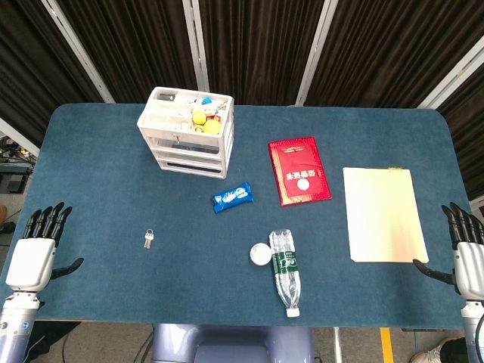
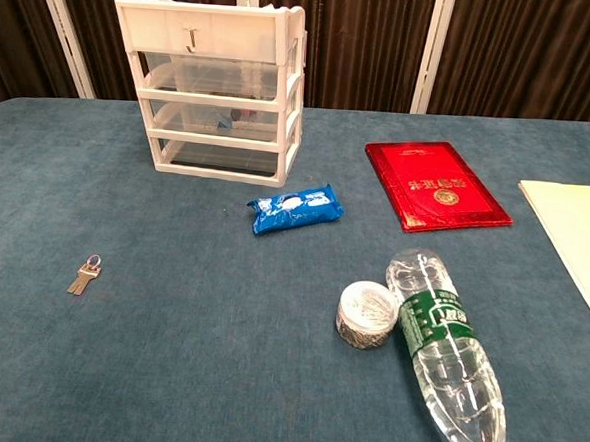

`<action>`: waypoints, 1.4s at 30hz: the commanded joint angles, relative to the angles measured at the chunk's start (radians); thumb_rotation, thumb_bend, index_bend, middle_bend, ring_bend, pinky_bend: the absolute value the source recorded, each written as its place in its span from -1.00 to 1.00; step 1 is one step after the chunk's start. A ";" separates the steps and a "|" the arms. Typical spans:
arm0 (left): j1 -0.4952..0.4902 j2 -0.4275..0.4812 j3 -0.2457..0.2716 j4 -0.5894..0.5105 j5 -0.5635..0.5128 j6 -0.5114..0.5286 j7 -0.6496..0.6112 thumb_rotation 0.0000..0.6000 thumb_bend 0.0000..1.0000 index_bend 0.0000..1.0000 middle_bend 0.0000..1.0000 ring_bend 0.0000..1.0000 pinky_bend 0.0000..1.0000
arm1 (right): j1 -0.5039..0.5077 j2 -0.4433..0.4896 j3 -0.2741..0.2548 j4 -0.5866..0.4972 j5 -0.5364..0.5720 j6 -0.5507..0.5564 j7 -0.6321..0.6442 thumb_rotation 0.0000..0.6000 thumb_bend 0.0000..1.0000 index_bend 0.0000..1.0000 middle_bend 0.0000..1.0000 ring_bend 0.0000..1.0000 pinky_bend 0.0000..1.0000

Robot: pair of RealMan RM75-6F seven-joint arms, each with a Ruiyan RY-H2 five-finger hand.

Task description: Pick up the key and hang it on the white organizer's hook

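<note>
A small silver key [image 1: 149, 239] on a ring lies flat on the blue table, left of centre; the chest view shows the key [image 2: 85, 274] at the left. The white drawer organizer [image 1: 187, 131] stands at the back left, and its front face carries a small hook [image 2: 191, 40] near the top of the organizer [image 2: 218, 86]. My left hand [image 1: 35, 252] rests at the table's front left edge, fingers spread, holding nothing, well left of the key. My right hand [image 1: 469, 255] sits at the front right edge, also empty. Neither hand shows in the chest view.
A blue snack packet [image 1: 232, 197] lies in front of the organizer. A red booklet [image 1: 299, 171] and a cream folder [image 1: 383, 214] lie to the right. A clear plastic bottle [image 1: 285, 272] lies on its side beside a small round white tin [image 1: 260, 254].
</note>
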 commanded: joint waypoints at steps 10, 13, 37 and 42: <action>0.001 0.003 0.004 -0.003 0.008 0.002 -0.002 1.00 -0.73 -1.00 -1.00 -1.00 -1.00 | -0.002 0.001 0.000 -0.003 -0.003 0.006 0.002 1.00 -0.88 -1.00 -1.00 -1.00 -1.00; 0.001 0.004 0.004 -0.003 0.009 0.001 -0.004 1.00 -0.73 -1.00 -1.00 -1.00 -1.00 | -0.001 0.000 0.000 -0.002 -0.003 0.004 0.001 1.00 -0.88 -1.00 -1.00 -1.00 -1.00; -0.054 0.020 -0.031 -0.012 0.019 -0.041 0.028 1.00 -0.65 -0.72 0.37 0.21 -0.13 | 0.001 -0.001 -0.001 -0.002 0.001 -0.003 0.000 1.00 -0.88 -1.00 -1.00 -1.00 -1.00; -0.149 0.049 -0.064 -0.005 0.005 -0.172 0.051 1.00 -0.59 -0.35 0.74 0.54 0.17 | -0.001 -0.001 -0.001 -0.004 -0.001 0.002 -0.001 1.00 -0.88 -1.00 -1.00 -1.00 -1.00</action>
